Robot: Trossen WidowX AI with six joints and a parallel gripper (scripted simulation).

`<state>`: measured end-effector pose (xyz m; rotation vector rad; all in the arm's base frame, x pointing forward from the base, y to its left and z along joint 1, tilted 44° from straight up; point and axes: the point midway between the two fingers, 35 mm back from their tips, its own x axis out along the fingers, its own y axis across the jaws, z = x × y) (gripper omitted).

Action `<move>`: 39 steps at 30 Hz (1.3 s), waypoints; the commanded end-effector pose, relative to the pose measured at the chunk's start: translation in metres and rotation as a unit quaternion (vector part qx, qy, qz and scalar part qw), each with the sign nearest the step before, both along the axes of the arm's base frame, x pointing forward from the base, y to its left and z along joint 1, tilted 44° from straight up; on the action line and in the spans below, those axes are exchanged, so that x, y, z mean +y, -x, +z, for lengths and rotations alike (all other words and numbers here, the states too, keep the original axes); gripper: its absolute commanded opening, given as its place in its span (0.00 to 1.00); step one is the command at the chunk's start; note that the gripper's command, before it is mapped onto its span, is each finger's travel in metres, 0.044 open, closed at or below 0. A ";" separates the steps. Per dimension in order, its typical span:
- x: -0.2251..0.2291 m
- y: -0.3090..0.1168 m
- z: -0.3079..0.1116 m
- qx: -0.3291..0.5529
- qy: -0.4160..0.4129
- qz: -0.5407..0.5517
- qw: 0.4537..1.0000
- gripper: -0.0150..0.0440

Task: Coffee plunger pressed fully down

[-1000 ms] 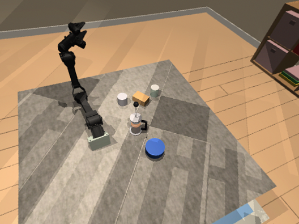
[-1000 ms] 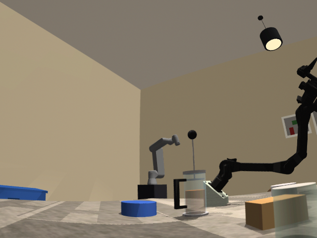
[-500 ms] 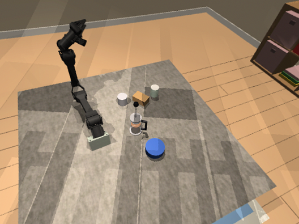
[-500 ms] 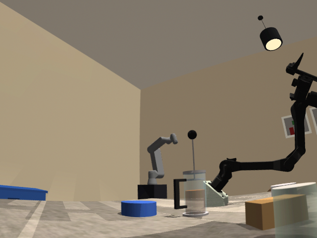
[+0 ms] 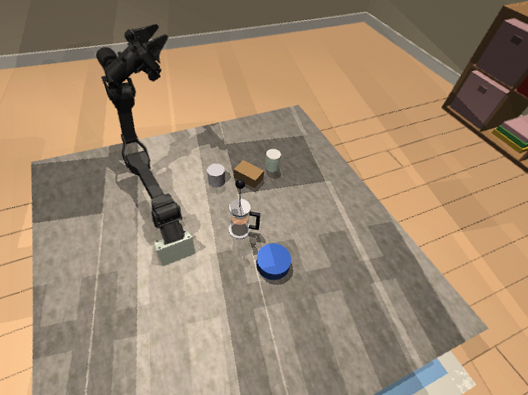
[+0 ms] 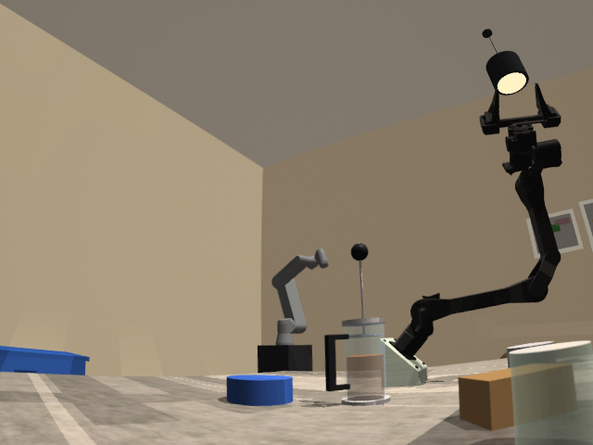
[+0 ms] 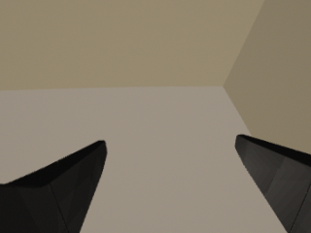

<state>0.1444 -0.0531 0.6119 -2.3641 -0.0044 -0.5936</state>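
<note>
The coffee press [image 5: 239, 219] [image 6: 364, 369] stands upright, a clear cylinder with brown contents and a black handle [image 5: 258, 221] [image 6: 329, 362]. Its plunger is up: the black ball knob [image 5: 240, 183] [image 6: 359, 251] sits on a thin rod high above the lid. My gripper [image 5: 161, 32] [image 6: 516, 88] [image 7: 171, 144] is open and empty. It is raised high above and well away from the press, with its fingers pointing upward. The wrist view shows only walls and ceiling beyond the fingers; the press is not in it.
A blue disc [image 5: 274, 260] [image 6: 259, 390] lies near the handle side of the press. A brown block [image 5: 248, 173] [image 6: 484, 400], a grey cylinder [image 5: 215, 175] and a pale green cylinder [image 5: 272, 160] [image 6: 550, 392] stand on the other side. The arm's pale base [image 5: 175, 249] [image 6: 404, 368] is near the press.
</note>
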 end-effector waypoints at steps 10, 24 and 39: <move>-0.062 -0.026 -0.043 0.039 -0.172 0.029 0.984 1.00; -0.162 -0.075 -0.233 0.163 -0.671 0.071 0.720 1.00; -0.119 -0.071 -0.400 0.173 -0.985 0.020 0.018 1.00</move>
